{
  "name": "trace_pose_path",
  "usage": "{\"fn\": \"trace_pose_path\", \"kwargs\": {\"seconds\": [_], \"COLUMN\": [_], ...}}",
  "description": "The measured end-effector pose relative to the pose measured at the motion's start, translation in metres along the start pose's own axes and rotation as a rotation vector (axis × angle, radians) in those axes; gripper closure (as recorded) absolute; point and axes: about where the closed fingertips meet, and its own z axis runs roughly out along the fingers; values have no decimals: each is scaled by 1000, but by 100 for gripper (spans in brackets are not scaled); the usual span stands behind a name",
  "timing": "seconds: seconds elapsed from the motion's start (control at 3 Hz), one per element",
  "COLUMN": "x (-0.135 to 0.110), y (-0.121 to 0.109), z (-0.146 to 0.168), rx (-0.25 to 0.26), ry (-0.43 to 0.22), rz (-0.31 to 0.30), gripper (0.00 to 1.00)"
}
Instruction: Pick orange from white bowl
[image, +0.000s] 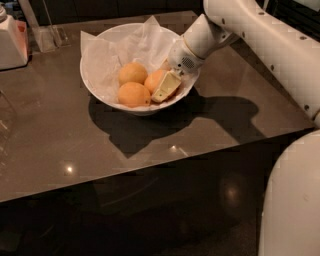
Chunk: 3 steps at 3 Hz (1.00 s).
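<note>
The white bowl (102, 85), lined with crumpled white paper, stands at the back middle of the dark table. Three round fruits lie in it. The orange (154, 80), deeper reddish-orange, is the rightmost one. Two yellower fruits lie to its left, one at the back (132, 73) and one at the front (133, 94). My gripper (165, 86) reaches down into the bowl from the right, over the rim, and sits right against the orange's right side, covering part of it.
A white appliance (11, 42) and a clear container (47, 34) stand at the table's back left. My white arm (260, 40) crosses the table's right side. My base (295, 200) fills the lower right corner, beyond the table's front edge.
</note>
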Motion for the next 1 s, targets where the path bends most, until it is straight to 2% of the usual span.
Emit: {"fn": "trace_pose_path", "kwargs": {"seconds": [0.33, 0.67, 1.0], "x": [-5, -8, -7], "y": [0, 3, 3], "z": [-9, -27, -26], "rx": [25, 67, 69], "ry": [-14, -30, -31], "rz": [-14, -20, -20], "gripper": [100, 100, 100]}}
